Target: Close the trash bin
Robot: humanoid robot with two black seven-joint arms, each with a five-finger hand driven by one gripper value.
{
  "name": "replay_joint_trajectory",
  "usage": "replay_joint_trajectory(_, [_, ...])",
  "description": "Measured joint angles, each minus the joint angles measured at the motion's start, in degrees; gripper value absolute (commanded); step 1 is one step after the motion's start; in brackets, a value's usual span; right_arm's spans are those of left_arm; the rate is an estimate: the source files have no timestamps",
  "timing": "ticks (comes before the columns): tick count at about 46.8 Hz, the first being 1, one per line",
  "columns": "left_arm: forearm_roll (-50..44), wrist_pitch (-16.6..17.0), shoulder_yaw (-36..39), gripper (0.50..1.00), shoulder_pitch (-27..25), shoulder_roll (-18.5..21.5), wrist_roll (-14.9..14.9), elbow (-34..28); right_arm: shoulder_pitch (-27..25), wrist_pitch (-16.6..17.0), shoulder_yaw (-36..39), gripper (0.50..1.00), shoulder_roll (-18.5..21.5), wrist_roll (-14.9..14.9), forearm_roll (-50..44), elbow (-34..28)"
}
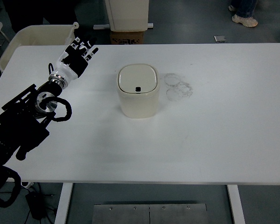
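Where the table's [200, 149] near edge meets the left side, the left arm [23, 130] comes in from the lower left corner, black and jointed, with a looped cable beside its wrist. It slants up and away over the white top, forearm raised off the surface. At its end the left hand [75, 58] is held flat, back facing up, white on the back with black fingers [86, 45]. Those fingers are spread and straight, pointing toward the far left part of the table, and they grip nothing. The hand hangs well apart from the bin, off to its left and a little farther back.

One bin [137, 91] stands upright near the table's middle, slightly left of centre. It is cream, squarish with rounded corners, and its lid [137, 79] lies flat on top, level with the rim, with one small dark spot near the lid's front edge. Just to the bin's right, faint grey ring marks [178, 86] smudge the tabletop.

Only one arm shows; the right one is out of sight.

Past the far edge, one pale tub [32, 39] sits at the left, one cream cabinet [126, 14] stands behind the bin, and a person's shoe [243, 19] shows at the upper right on the grey floor.
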Motion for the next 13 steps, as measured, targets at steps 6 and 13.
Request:
replay_joint_trajectory(6, [-0.1,0.0,-0.4,1.000,0.1,-0.1,0.0,0.0,0.0,0.0,-0.1,0.993,0.0,0.0,-0.1,0.0])
replay_joint_trajectory(13, [-1.4,0.0,-0.9,1.000,0.2,-0.1,0.0,0.0,0.0,-0.1,-0.1,0.993,0.0,0.0,-0.1,0.0])
